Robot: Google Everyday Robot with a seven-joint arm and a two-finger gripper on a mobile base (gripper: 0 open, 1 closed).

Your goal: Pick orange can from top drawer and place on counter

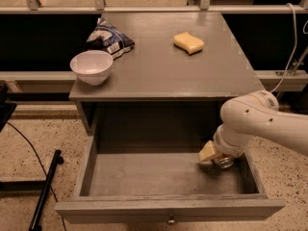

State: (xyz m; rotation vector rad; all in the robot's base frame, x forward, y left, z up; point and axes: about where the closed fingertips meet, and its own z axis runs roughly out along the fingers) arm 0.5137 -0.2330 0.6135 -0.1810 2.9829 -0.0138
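The gripper (214, 157) was down inside the top drawer (168, 208), low over the right-hand side of its floor and close to the right wall, tight up against the orange can (224, 162). Only a little of that can showed: a shiny rounded bit with a silvery end, peeking out under the wrist, with a cream-coloured part of the gripper just to its left. Did the gripper have a hold on it? That could not be told, because the wrist covered the spot where the two met. The thick white arm (260, 121) came in from the right edge and bent down over the drawer's right wall. The drawer itself was pulled wide open, its grey floor bare across the left and middle, and a small round knob (171, 221) sat at the centre of the front panel. Above it lay the counter (163, 76), flat and grey. A white bowl (91, 66) stood upright at its front left corner, and a blue-and-white snack bag (109, 37) lay crumpled just behind the bowl. A yellow sponge (188, 42) lay well apart from both, toward the back right. A white cable (291, 42) hung down beyond the counter's right side. On the speckled floor (29, 143) at the left lay a black stand (45, 191).
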